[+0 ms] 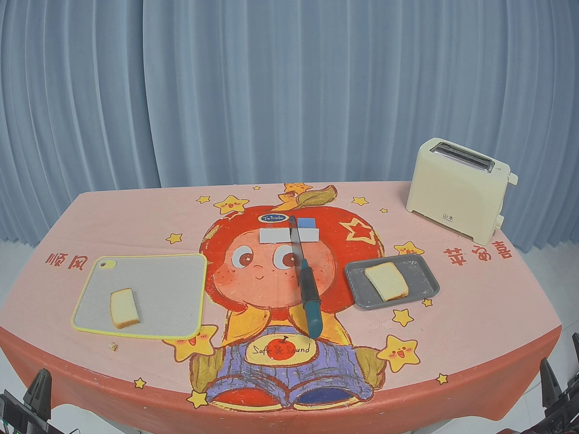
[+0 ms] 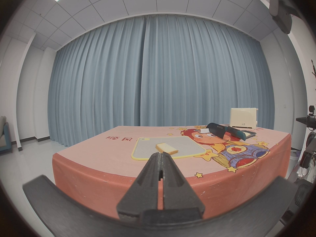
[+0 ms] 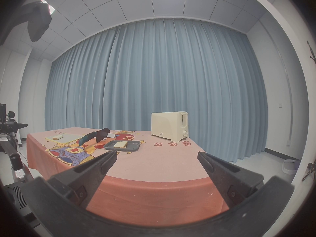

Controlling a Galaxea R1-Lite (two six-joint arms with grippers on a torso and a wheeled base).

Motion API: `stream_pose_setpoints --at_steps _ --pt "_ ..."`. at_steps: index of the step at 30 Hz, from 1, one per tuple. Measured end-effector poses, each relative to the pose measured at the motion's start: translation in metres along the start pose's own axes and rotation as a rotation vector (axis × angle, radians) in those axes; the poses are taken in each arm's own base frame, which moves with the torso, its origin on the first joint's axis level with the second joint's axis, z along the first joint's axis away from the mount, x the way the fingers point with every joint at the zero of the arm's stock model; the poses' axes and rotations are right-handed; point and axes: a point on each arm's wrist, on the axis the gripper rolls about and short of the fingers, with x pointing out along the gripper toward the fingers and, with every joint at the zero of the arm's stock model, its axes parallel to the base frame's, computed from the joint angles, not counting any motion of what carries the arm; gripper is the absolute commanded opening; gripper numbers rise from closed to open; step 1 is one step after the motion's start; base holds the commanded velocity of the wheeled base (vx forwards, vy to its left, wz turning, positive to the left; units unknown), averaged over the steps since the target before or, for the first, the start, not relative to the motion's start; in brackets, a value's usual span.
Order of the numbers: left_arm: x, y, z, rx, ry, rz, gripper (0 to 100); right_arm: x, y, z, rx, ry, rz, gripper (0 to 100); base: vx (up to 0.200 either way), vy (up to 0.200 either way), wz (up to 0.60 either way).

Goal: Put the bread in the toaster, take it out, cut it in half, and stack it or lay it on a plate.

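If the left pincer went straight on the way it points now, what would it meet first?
Either the bread on the cutting board or the curtain behind the table, going straight from the shut left pincer; whether it is high enough to pass above the bread is unclear.

The tablecloth (image 1: pixel 482 308) is salmon pink with a cartoon red-haired kid and yellow stars; cutting board (image 1: pixel 169 284) grey, yellow rim; toaster (image 1: pixel 455 191) cream; tray (image 1: pixel 422 278) dark grey; knife (image 1: pixel 310 302) has a teal handle; curtain (image 1: pixel 289 73) dusty blue.

left pincer (image 2: pixel 161 154): matte black, wedge fingers | right pincer (image 3: pixel 157 154): black, tapered fingers, small screws
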Motion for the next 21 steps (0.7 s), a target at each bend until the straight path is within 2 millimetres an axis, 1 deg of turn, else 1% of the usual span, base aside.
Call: stream_pose_setpoints --at_steps 21 --pt "0.0000 0.0000 0.0000 0.000 0.000 0.000 0 -0.0024 0.0003 0.0010 0.003 -0.049 0.040 100 0.000 0.000 0.00"
